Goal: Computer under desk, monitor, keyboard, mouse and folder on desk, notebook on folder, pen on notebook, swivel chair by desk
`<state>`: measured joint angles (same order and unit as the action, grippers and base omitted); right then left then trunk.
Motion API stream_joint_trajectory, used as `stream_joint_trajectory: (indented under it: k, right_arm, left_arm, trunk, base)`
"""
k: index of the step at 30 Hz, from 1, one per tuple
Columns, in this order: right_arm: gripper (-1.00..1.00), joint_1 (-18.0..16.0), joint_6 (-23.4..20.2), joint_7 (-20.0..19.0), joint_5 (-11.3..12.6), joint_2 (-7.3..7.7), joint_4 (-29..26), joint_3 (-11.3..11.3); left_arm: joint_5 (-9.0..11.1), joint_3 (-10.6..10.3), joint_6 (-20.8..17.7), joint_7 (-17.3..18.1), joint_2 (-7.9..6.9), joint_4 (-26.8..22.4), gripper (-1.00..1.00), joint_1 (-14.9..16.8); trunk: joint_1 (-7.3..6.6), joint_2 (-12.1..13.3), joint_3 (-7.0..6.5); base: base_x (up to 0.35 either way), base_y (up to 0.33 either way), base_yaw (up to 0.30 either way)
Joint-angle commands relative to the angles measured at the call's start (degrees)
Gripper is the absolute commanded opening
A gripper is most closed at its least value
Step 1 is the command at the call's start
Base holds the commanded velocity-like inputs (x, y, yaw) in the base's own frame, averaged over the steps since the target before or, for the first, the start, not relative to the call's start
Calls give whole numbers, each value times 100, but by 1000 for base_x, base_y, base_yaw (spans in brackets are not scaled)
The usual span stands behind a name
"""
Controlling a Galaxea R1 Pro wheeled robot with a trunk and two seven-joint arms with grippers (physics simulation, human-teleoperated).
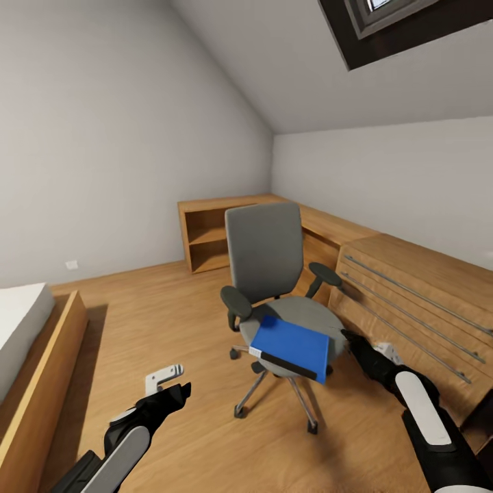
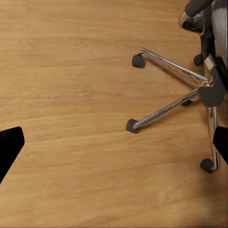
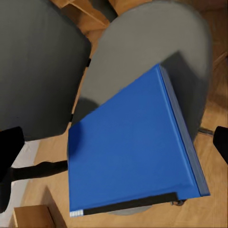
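Note:
The grey swivel chair stands in the middle of the wood floor, its back toward the far corner. The bright blue folder lies flat on its seat, overhanging the front edge, with a dark strip along its near side. My right gripper hovers at the seat's right side, open. In the right wrist view the right gripper looks down on the folder, one black fingertip on each side of it. My left gripper hangs open low over the floor, left of the chair. The left gripper faces bare planks beside the chrome chair base.
Light oak drawers with long bar handles stand close behind my right arm. A low oak shelf unit runs along the far wall. A bed in a wooden frame is at the left. A skylight sits in the sloped ceiling.

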<state>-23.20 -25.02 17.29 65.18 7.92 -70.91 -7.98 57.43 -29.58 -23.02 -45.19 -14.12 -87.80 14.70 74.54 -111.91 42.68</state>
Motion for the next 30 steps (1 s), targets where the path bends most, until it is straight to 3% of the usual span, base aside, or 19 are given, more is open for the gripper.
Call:
stream_joint_trajectory:
  k: [1,6,11,16,25,30]
  right_arm:
    - [100,-1,-16,24,168,50,4,-5]
    - [100,38,-176,-322,550,257,192,-12]
    - [100,50,-390,-589,599,287,257,-18]
    - [100,52,-429,-1192,587,343,444,-20]
    - [100,52,-313,-1314,579,329,855,-17]
    - [100,52,109,-1332,576,307,1197,9]
  left_arm:
    - [28,-11,-9,-43,-5,-6,100,7]
    - [31,-17,-9,-43,3,-2,100,7]
    - [33,-22,-9,-126,5,-11,100,7]
    - [40,-45,-9,-367,13,-33,100,7]
    - [40,-55,-9,-393,14,-46,100,7]
    - [40,-56,-9,-394,14,-51,100,7]
  trunk:
    - [22,-45,24]
    - [132,-245,114]
    - [242,-446,204]
    - [352,-646,294]
    - [549,-1007,455]
    - [659,-1208,545]
  base:
    - [0,0,-297]
    - [0,0,-272]
    - [0,0,-78]
    - [0,0,-8]
    - [0,0,0]
    - [0,0,0]
